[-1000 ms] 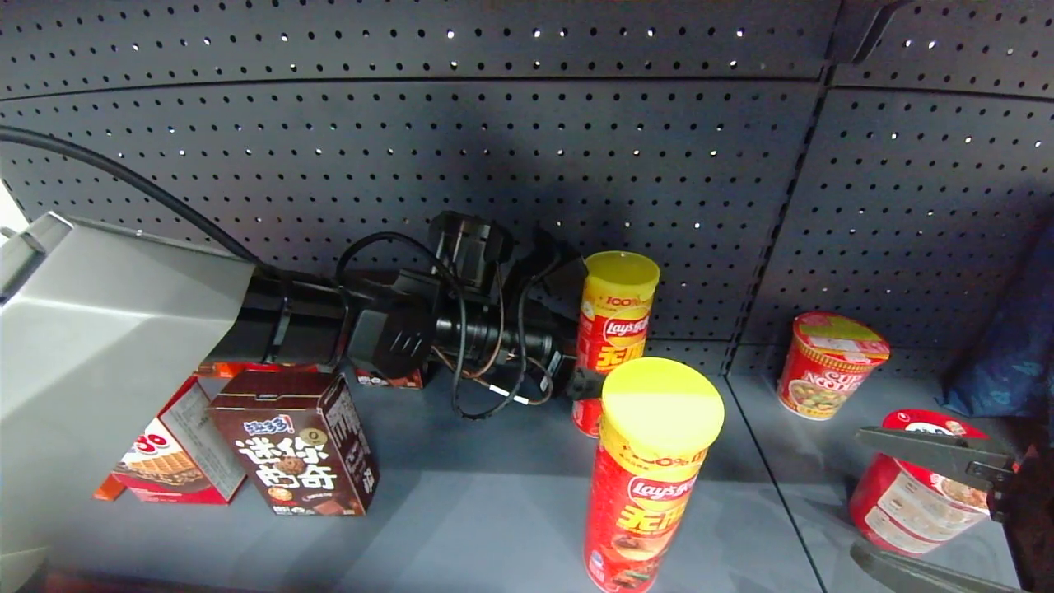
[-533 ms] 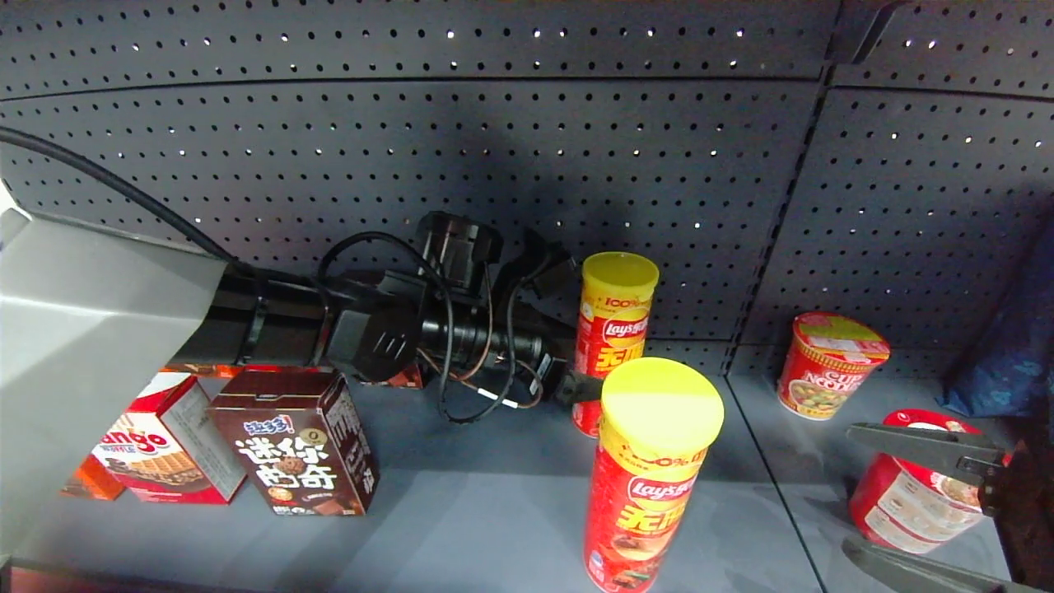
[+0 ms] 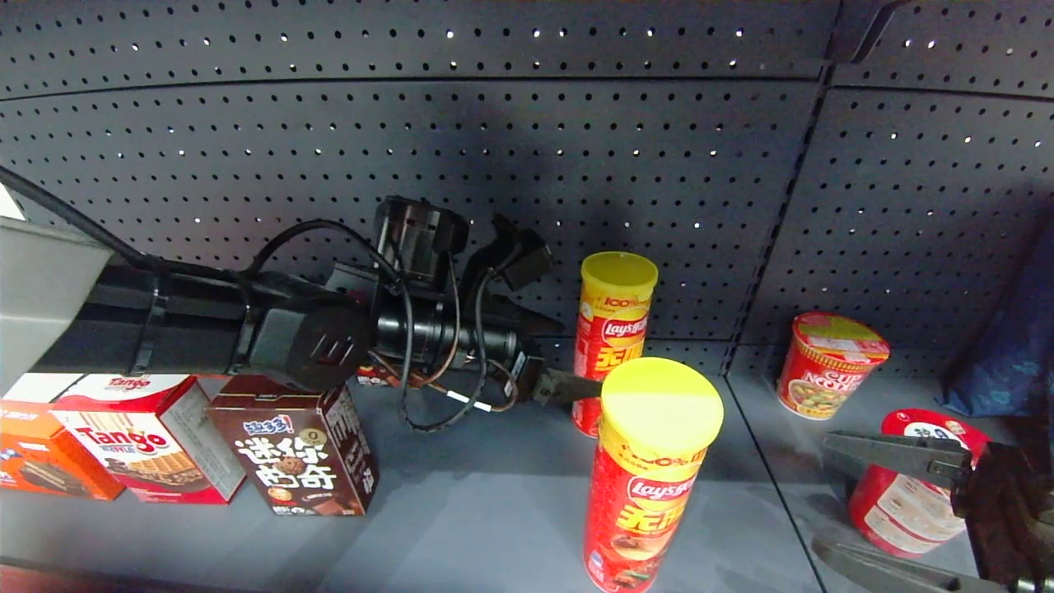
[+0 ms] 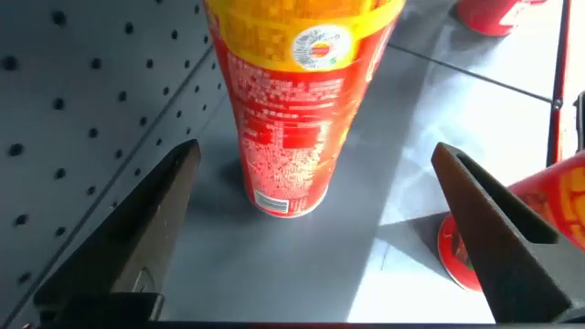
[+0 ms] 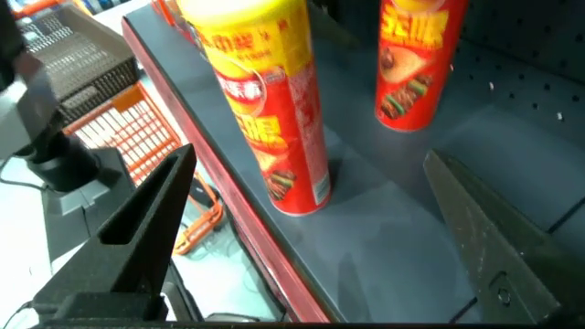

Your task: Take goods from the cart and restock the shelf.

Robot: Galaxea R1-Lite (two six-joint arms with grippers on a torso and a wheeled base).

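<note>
Plainly empty and spread wide, the left claw (image 3: 568, 356) hung just beside the rear chip can (image 3: 616, 321), which stood upright on the shelf (image 3: 478, 511) straight ahead of it, while the right claw (image 3: 823, 494), likewise open and empty, sat farther off.

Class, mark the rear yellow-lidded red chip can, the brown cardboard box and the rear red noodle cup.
Rear yellow-lidded red chip can (image 3: 613, 329): head view, label.
Brown cardboard box (image 3: 288, 461): head view, front face.
Rear red noodle cup (image 3: 823, 383): head view, side wall.
</note>
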